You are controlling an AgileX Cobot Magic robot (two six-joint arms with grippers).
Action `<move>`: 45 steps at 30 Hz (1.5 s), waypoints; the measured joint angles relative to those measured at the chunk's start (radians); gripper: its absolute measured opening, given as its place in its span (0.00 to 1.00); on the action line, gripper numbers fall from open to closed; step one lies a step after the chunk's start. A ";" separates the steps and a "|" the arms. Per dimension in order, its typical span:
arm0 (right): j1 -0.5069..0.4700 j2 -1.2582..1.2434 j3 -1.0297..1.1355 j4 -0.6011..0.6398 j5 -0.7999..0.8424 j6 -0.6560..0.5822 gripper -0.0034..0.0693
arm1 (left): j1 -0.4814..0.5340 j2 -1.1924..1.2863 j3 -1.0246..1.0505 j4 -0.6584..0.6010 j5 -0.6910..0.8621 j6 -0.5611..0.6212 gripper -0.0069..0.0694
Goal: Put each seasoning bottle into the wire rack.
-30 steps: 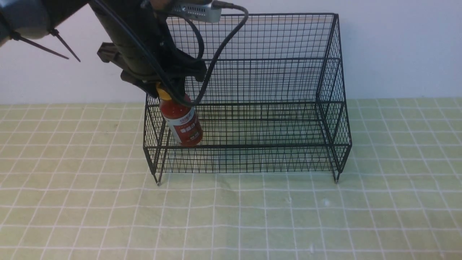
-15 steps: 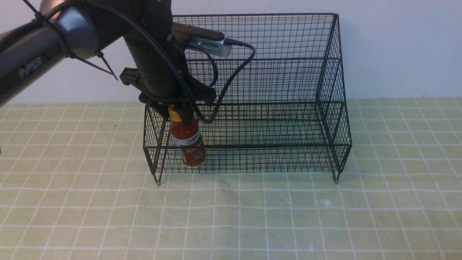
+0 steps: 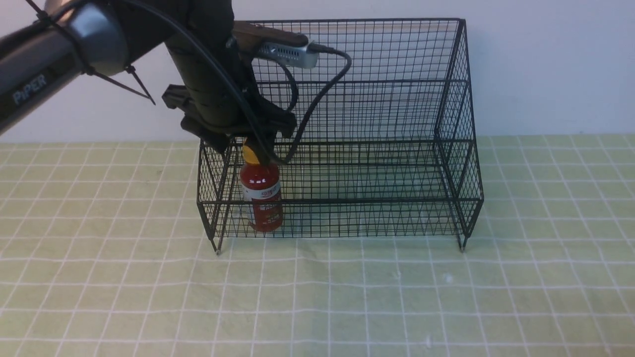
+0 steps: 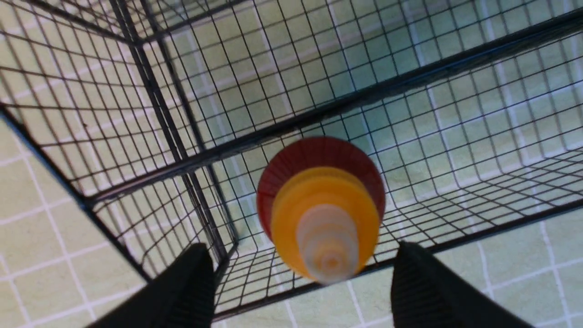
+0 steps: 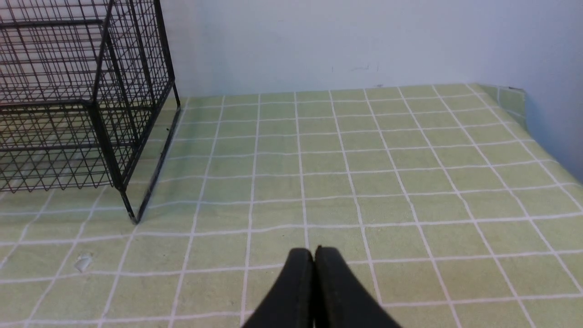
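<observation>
The seasoning bottle (image 3: 261, 198), dark red with a yellow-orange cap and white label, stands upright in the lower front tier of the black wire rack (image 3: 377, 208), near its left end. My left gripper (image 3: 246, 148) hangs just above the cap, open, its jaws apart on either side and not touching it. In the left wrist view the cap (image 4: 324, 223) sits between the two black fingers (image 4: 191, 282), with clear gaps. My right gripper (image 5: 313, 253) is shut and empty over the tablecloth, right of the rack (image 5: 91, 105).
A green checked cloth (image 3: 347, 297) covers the table. A white wall stands behind the rack. The left arm's cable (image 3: 322, 89) loops in front of the rack's back grid. The table's right edge shows in the right wrist view (image 5: 524, 109).
The bottle went down from above the front rail into the lower tier and stood upright. My left gripper opened and let go of it, rising slightly.
</observation>
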 joint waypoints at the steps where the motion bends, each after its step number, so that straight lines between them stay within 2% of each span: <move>1: 0.000 0.000 0.000 0.000 0.000 0.000 0.03 | 0.000 -0.020 0.000 0.001 0.000 0.001 0.64; 4: 0.000 0.000 0.000 0.000 0.000 0.000 0.03 | 0.000 -0.096 0.000 0.001 0.000 0.012 0.50; 8: 0.000 0.000 0.000 0.000 0.000 0.000 0.03 | 0.000 -0.244 -0.001 0.003 0.006 0.031 0.20; 11: 0.000 0.000 0.000 0.000 0.000 0.000 0.03 | 0.000 -0.365 -0.001 0.003 0.009 0.034 0.10; 17: 0.000 0.000 0.000 0.000 0.000 0.000 0.03 | 0.000 -0.596 0.041 0.003 0.012 0.034 0.08; 20: 0.000 0.000 0.000 0.000 0.000 0.000 0.03 | 0.000 -0.757 0.140 0.005 0.014 0.034 0.08; 24: 0.000 0.000 0.000 0.000 0.000 0.000 0.03 | 0.000 -0.988 0.381 0.039 0.009 0.034 0.08; 29: 0.000 0.000 0.000 0.000 0.000 0.000 0.03 | 0.000 -1.255 0.671 0.064 -0.129 0.011 0.08; 32: 0.000 0.000 0.000 0.000 0.000 0.000 0.03 | 0.000 -1.385 0.793 0.062 -0.160 0.003 0.08; 39: 0.000 0.000 0.000 0.000 0.000 0.000 0.03 | 0.000 -1.612 0.983 0.056 -0.124 -0.002 0.08; 45: 0.000 0.000 0.000 0.000 0.000 0.000 0.03 | 0.000 -1.675 1.030 0.056 -0.043 -0.002 0.08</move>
